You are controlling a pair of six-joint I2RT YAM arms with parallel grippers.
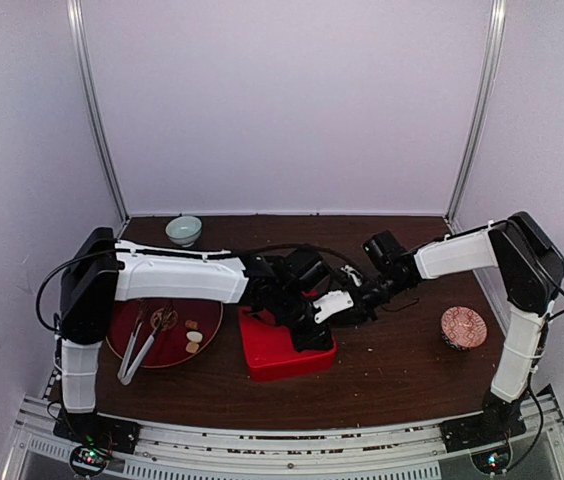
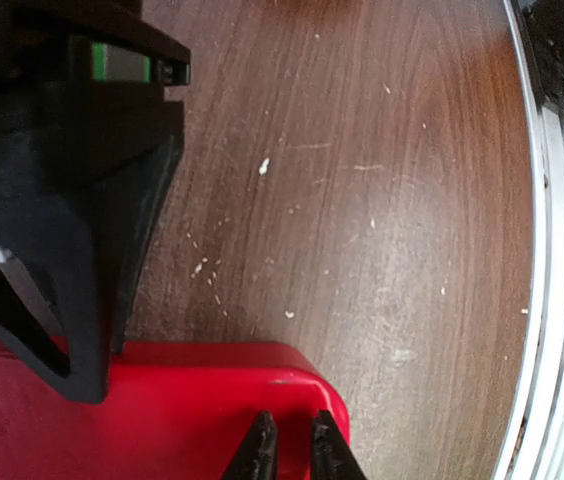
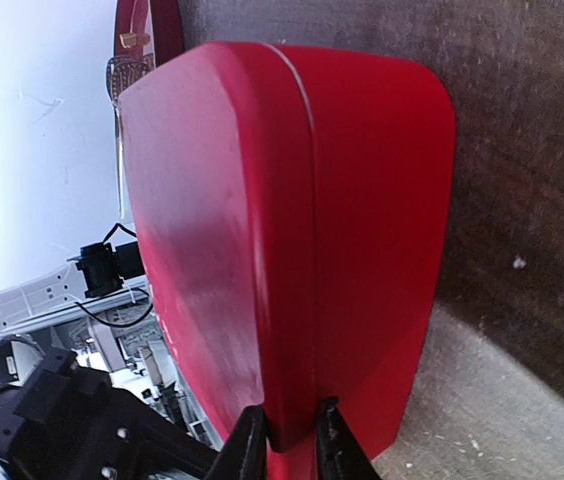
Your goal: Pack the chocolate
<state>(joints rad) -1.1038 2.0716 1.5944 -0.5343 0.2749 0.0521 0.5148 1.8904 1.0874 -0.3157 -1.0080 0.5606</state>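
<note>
The box [image 1: 287,350] is bright red. The table [image 1: 392,370] is dark brown with wood lines and pale specks. The plate [image 1: 177,355] is dark red. The chocolate [image 1: 193,337] is tan and cream. The bowl [image 1: 184,230] is pale green. The cup [image 1: 463,327] is pink and patterned.

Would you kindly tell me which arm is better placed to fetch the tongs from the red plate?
Left, probably: the tongs lie on the red plate beside its base, while the right end effector is clamped on the edge of the red box.
</note>
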